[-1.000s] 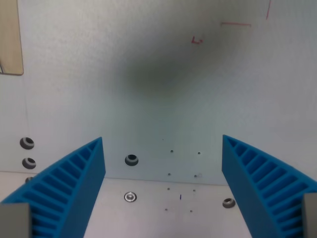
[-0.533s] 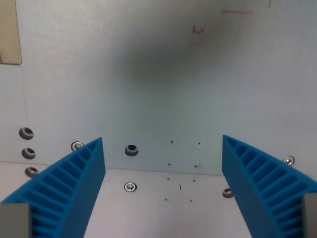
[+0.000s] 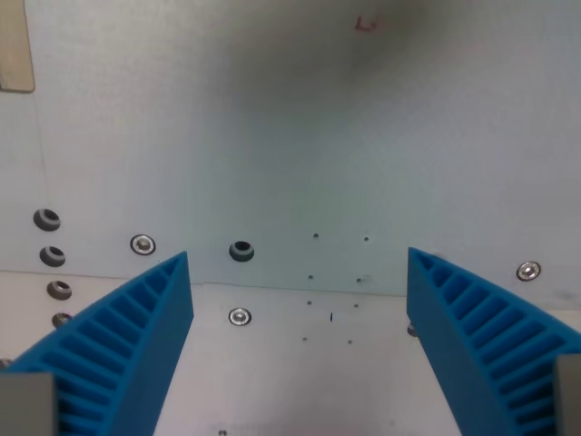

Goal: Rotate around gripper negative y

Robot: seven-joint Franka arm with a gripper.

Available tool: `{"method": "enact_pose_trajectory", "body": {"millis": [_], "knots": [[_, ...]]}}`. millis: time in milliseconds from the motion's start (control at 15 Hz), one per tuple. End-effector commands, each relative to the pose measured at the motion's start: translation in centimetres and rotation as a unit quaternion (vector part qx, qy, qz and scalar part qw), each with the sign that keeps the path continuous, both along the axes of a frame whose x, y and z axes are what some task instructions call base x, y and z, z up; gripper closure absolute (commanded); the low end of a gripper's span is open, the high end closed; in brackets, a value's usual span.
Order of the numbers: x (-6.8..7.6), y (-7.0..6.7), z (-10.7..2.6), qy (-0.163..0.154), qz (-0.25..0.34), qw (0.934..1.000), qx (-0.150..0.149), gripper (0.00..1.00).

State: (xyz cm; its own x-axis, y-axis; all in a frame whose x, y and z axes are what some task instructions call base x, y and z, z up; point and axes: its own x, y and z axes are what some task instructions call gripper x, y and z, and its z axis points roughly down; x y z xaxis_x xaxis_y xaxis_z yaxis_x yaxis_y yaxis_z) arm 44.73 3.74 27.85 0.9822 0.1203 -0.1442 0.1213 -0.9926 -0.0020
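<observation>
My gripper [image 3: 298,263] stands open over a pale grey-white table surface [image 3: 290,136], with nothing between its fingers. The left blue ribbed finger [image 3: 127,350] rises from the wrist view's lower left. The right blue ribbed finger [image 3: 481,341] rises from the lower right. A soft dark shadow lies on the surface near the top middle.
A seam [image 3: 300,289] runs across the surface between two panels. Screws and bolt holes dot it: a dark hole [image 3: 241,251], screws [image 3: 142,243], [image 3: 239,316], [image 3: 528,271], and several at the left edge [image 3: 47,220]. A tan panel [image 3: 14,45] sits top left. A red mark [image 3: 367,24] shows at the top.
The whole scene has slid upward in the picture, so the camera has tilted. More screws and the near panel have come into view. The fingers stay open at the same width.
</observation>
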Motion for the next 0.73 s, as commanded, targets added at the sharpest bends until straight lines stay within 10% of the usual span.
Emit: {"method": "enact_pose_trajectory", "body": {"millis": [67, 733], "knots": [[0.74, 0.02, 0.62, 0.106, 0.000, 0.9942, -0.017, 0.00], [0.74, 0.02, 0.62, 0.163, 0.000, 0.9863, -0.024, 0.00]]}}
